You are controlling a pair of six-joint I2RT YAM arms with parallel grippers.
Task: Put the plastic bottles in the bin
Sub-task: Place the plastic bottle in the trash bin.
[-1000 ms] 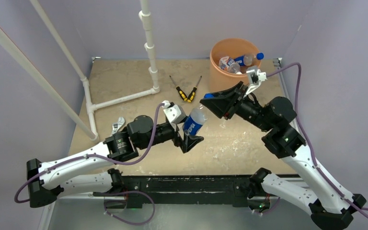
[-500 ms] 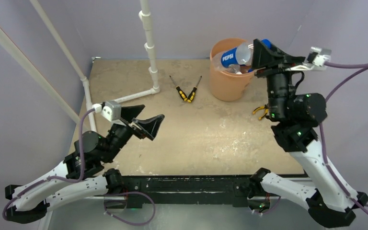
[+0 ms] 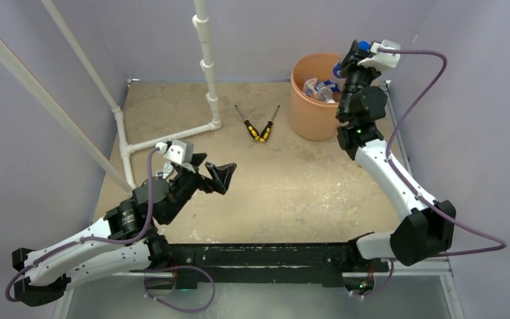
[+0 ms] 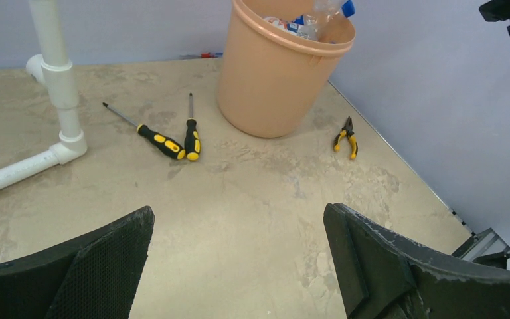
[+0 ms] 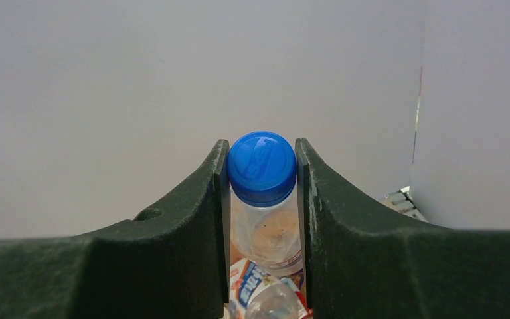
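My right gripper (image 5: 261, 149) is shut on a clear plastic bottle (image 5: 263, 199) with a blue cap, and its pads press the cap and neck from both sides. In the top view that gripper (image 3: 353, 54) hangs above the far right rim of the orange bin (image 3: 313, 116). Several other plastic bottles (image 3: 317, 88) lie inside the bin, and one red-labelled bottle (image 5: 269, 292) shows below the held one. My left gripper (image 4: 238, 216) is open and empty over bare table, left of centre (image 3: 216, 174).
Two yellow-and-black screwdrivers (image 3: 259, 127) lie left of the bin. Yellow-handled pliers (image 4: 346, 137) lie to its right near the table edge. A white PVC pipe frame (image 3: 207, 66) stands at the back left. The right wall (image 4: 438, 100) is close to the bin.
The bottle passed from my left gripper to the right one, which carried it up over the bin and turned. The left gripper, already wide open, drew back to the left.
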